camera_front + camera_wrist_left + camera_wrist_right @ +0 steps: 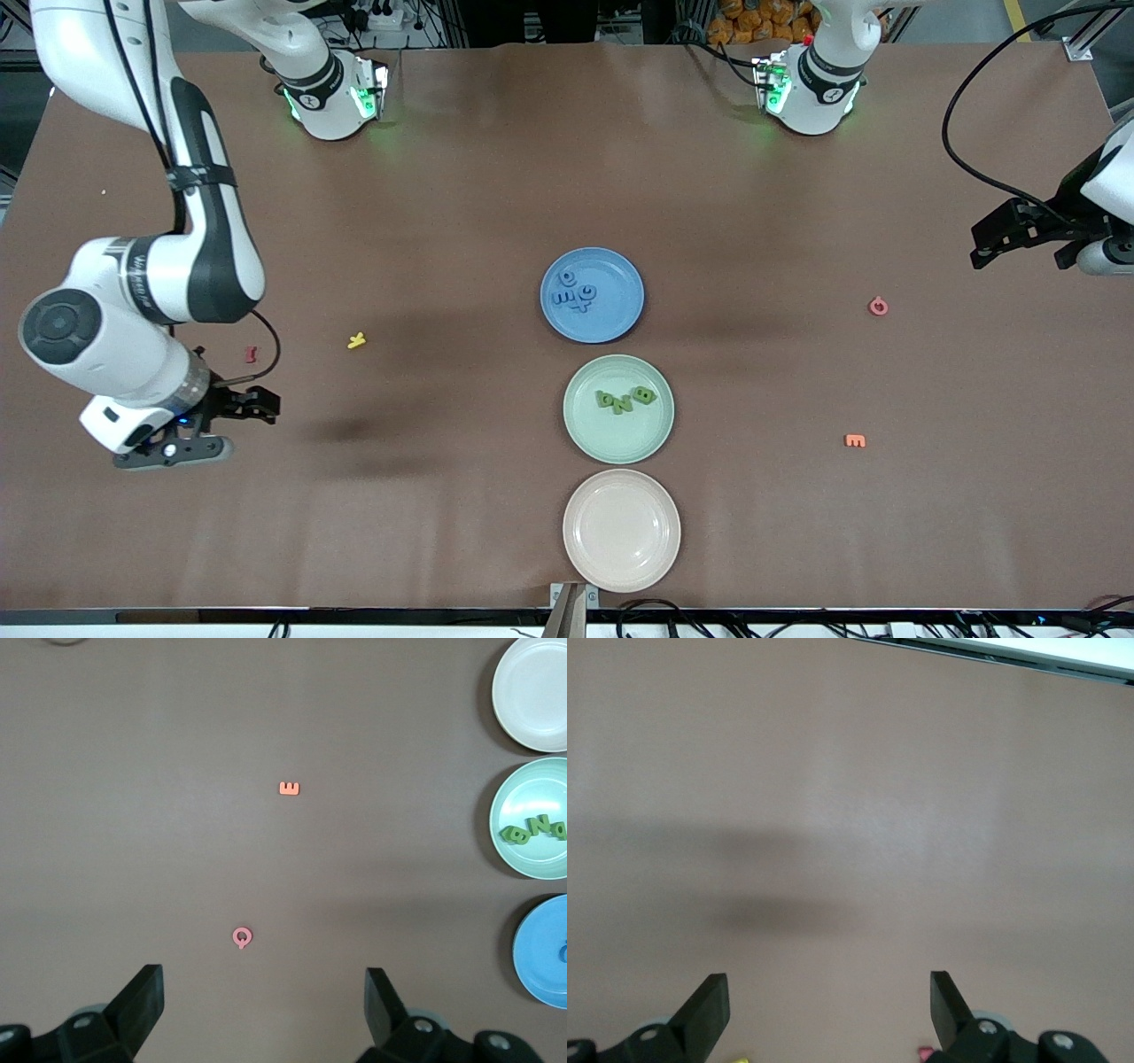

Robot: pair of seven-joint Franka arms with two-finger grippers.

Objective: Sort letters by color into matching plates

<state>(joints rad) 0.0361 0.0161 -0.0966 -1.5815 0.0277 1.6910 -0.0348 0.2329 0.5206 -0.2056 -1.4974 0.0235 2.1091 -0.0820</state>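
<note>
Letters (241, 937) under left end effector (264, 997)

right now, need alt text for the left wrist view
The open left gripper hangs over brown table with a pink letter Q and an orange letter E. Along one edge sit a beige plate, a green plate holding green letters, and a blue plate.

Robotics lab, two bench-mounted arms (142, 266), brown-covered table (461, 204), loose cables (974, 151), aluminium framing
</note>
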